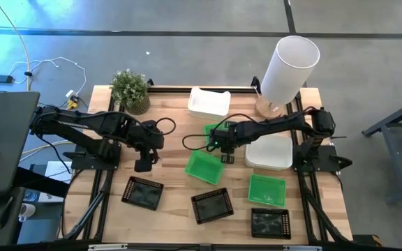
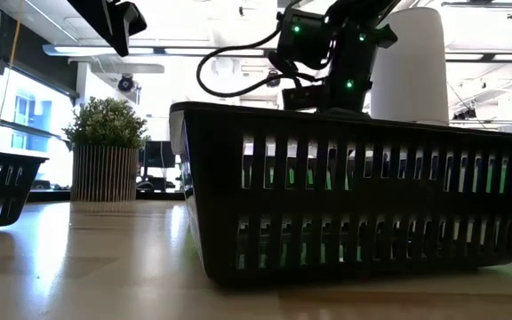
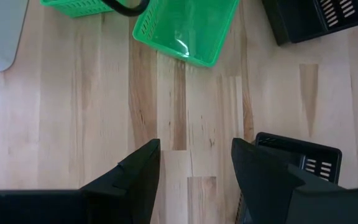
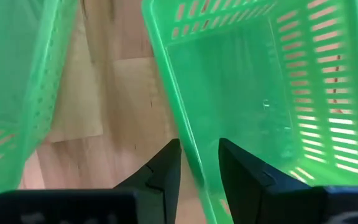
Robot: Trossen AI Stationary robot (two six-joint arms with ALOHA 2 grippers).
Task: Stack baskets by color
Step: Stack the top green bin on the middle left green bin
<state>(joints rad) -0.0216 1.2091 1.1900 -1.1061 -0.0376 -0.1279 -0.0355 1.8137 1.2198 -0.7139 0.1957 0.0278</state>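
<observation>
Three green baskets show: one [image 1: 204,167] at mid-table, one [image 1: 213,130] partly under my right arm, one [image 1: 266,189] nearer the front. My right gripper [image 1: 223,155] is down at the mid-table basket's far right edge and closing on its wall. Left of centre, my left gripper [image 1: 144,165] hangs open over bare wood, touching nothing; a black basket [image 3: 297,158] lies beside it. Two more black baskets [image 1: 211,206] [image 1: 271,223] sit along the front. White baskets rest at the back [image 1: 209,102] and at the right [image 1: 269,152]. My right gripper [image 4: 199,165] has the green basket's side wall [image 4: 188,134] between its fingers, one finger [image 4: 244,171] inside the basket and one [image 4: 163,171] outside. The fingers come from above, pointing steeply down, across the rim. The basket lies flat on the table, open side up.
A tall white cylinder [image 1: 288,66] stands at the back right and a small potted plant [image 1: 130,89] at the back left. Bare wood lies between my left gripper and the green baskets. In the low view a black basket [image 2: 354,196] fills the foreground.
</observation>
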